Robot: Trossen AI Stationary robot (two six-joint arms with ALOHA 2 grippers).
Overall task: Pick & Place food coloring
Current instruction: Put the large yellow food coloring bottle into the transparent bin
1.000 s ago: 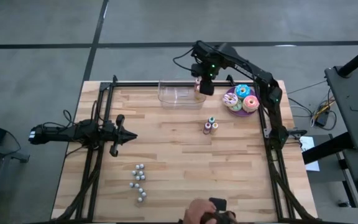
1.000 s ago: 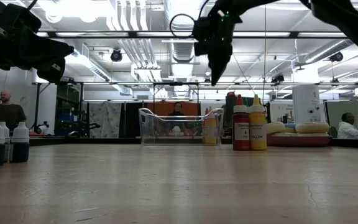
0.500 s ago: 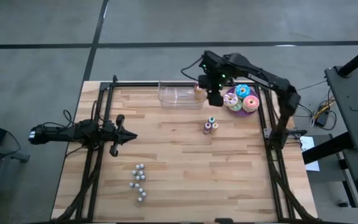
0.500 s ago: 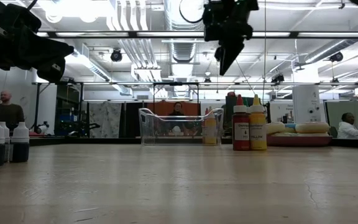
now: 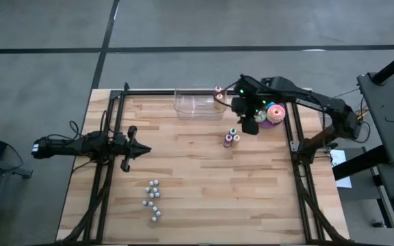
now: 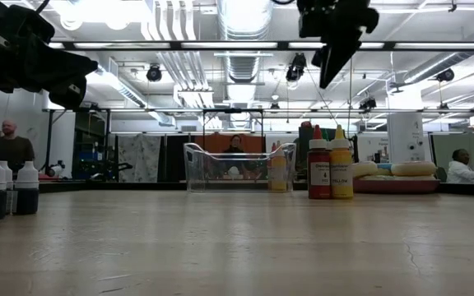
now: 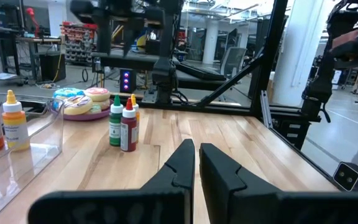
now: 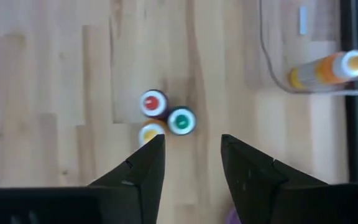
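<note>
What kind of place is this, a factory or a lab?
Probably a robotics lab or workshop: a wooden table in a black frame, exposed ceiling ducts, and equipment racks behind.

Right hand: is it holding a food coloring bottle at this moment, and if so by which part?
Nothing is held. The right hand hangs open above the three food coloring bottles on the table, with nothing gripped between its fingers.

Evenly and brightly lit from overhead ceiling fixtures (image 6: 97, 10), glaring white in the low view; only soft, faint shadows on the wooden table (image 5: 197, 178). Near tabletop blurred in the low view; right wrist view slightly soft throughout
</note>
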